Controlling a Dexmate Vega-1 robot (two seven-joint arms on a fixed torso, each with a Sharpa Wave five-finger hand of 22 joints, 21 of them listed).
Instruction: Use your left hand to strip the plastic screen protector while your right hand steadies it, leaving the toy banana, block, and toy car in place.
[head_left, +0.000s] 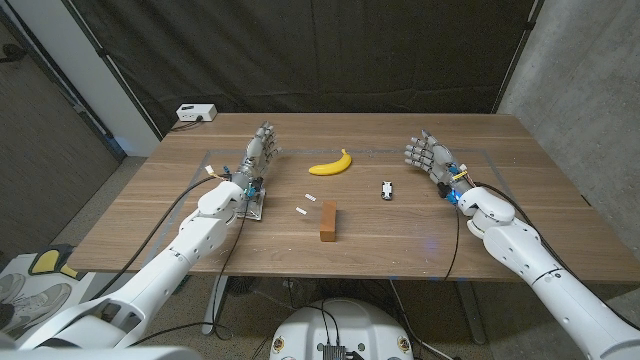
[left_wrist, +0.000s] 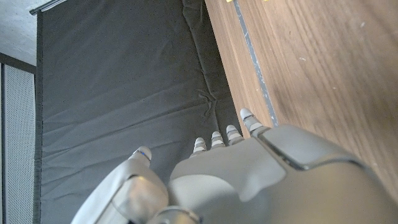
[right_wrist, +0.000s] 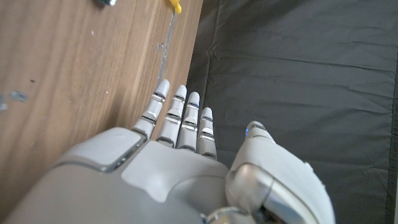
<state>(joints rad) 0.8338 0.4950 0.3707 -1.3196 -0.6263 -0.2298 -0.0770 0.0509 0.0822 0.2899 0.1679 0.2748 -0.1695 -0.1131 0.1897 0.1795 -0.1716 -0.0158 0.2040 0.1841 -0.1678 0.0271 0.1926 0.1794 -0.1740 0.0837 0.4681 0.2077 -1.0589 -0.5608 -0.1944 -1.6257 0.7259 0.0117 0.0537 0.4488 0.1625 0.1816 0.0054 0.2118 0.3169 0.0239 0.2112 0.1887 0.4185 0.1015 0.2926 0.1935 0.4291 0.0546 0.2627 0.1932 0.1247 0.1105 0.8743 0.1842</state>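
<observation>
Two hands, three toys, no film in clear view; nothing is gripped yet.

1. Plastic screen protector: not made out on the bare tabletop. A faint grey line of worn tape runs just beyond both sets of fingertips.

2. Left hand: stands on its edge, palm upright, over the tabletop's far left stretch. Its fingers are straight and side by side, the thumb set apart, and they hold nothing. The forearm runs in low across the tabletop.

3. Right hand: mirrors the left, with straight fingers lying close together, the thumb off to one side and nothing in them. It would need to press down on the film to steady it.

4. Toy banana: lies between the two hands' fingers, a little nearer the left ones.

5. Toy car: sits near the right fingers, on their inner side and toward the robot.

6. Block: lies well back from both sets of fingertips, toward the robot. All three toys seem to rest on the bare tabletop.

7. Two small white scraps: lie between banana and block.
</observation>
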